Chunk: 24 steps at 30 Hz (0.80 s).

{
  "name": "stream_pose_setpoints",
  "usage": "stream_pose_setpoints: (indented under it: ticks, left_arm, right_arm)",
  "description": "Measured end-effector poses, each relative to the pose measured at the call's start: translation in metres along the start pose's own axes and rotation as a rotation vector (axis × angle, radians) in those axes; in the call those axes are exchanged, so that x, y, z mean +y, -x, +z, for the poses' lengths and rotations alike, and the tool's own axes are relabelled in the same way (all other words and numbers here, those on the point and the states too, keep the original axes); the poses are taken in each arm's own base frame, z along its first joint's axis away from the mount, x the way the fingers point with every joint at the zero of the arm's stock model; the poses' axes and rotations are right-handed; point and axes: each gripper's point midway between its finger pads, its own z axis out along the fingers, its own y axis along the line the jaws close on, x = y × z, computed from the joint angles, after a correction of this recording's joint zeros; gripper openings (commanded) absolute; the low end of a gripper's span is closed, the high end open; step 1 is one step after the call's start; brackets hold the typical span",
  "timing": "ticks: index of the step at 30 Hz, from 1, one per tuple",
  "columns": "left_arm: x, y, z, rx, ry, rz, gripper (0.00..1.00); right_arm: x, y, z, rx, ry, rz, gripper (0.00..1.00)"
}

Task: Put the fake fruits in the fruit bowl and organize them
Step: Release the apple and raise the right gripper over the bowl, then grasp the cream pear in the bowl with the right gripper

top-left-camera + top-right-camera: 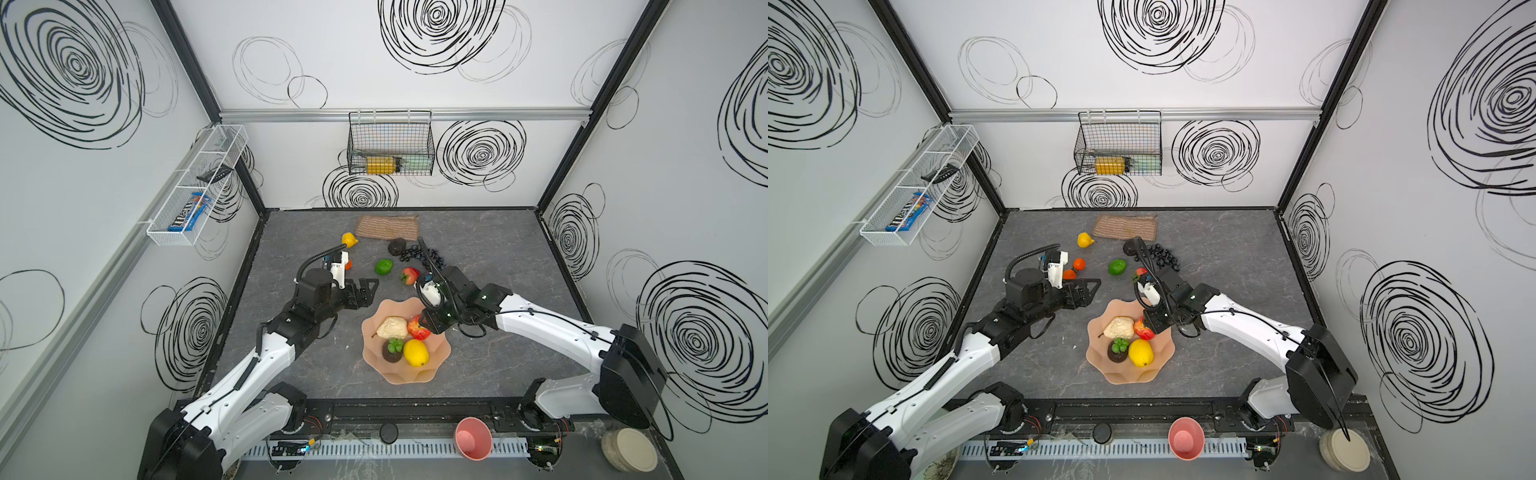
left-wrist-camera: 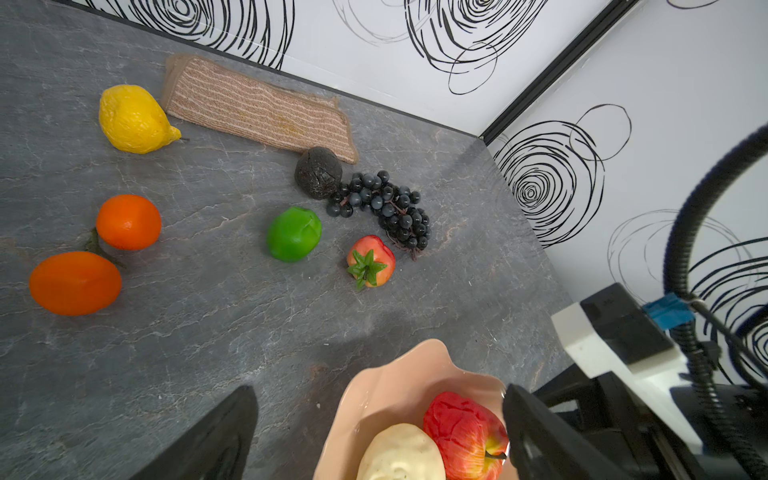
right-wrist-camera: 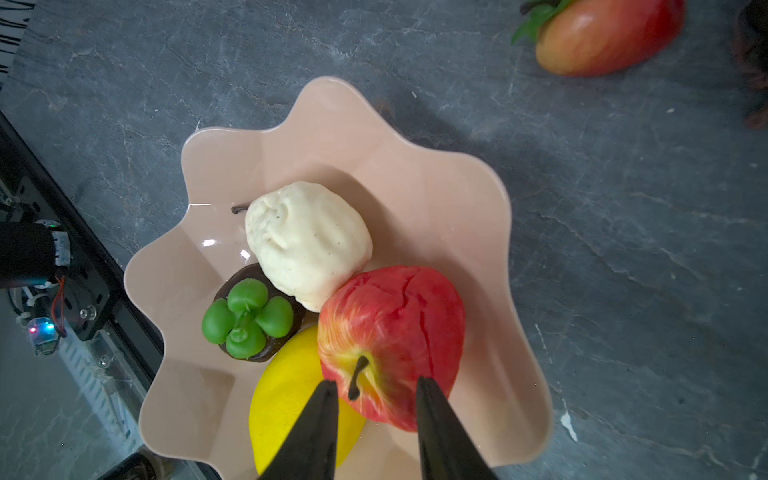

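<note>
The peach-pink fruit bowl (image 1: 405,376) sits at the table's front centre. It holds a cream pear (image 3: 307,241), a red apple (image 3: 395,324), a yellow lemon (image 3: 286,399) and a dark fruit with green leaves (image 3: 249,320). My right gripper (image 3: 376,382) hangs open just over the apple, its fingers either side of the stem. My left gripper (image 2: 379,390) is open and empty over the table left of the bowl. Behind the bowl lie a lemon (image 2: 134,119), two oranges (image 2: 128,222) (image 2: 75,283), a lime (image 2: 294,234), a strawberry (image 2: 371,261), a dark avocado (image 2: 318,172) and black grapes (image 2: 390,208).
A tan woven mat (image 1: 387,227) lies by the back wall. A black wire basket (image 1: 390,143) hangs on that wall, and a white wire shelf (image 1: 195,187) on the left wall. A pink cup (image 1: 473,438) and a stack of plates (image 1: 629,455) stand past the front rail.
</note>
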Motion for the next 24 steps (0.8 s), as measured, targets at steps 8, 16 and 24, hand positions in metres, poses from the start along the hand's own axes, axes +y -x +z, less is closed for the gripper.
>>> stream_pose_setpoints:
  ticks: [8, 16, 24]
  left_arm:
    - [0.013, 0.011, -0.013, -0.059, 0.083, -0.004, 0.96]
    - [0.037, 0.034, -0.054, -0.215, 0.26, -0.006, 0.96]
    - [0.05, 0.049, -0.089, -0.344, 0.371, -0.018, 0.96]
  right_arm:
    - [0.024, 0.016, -0.009, -0.057, -0.005, -0.164, 0.61]
    - [0.053, 0.034, 0.0, -0.061, 0.024, -0.312, 0.76]
    - [0.058, 0.038, 0.046, 0.067, -0.015, -0.379, 0.78]
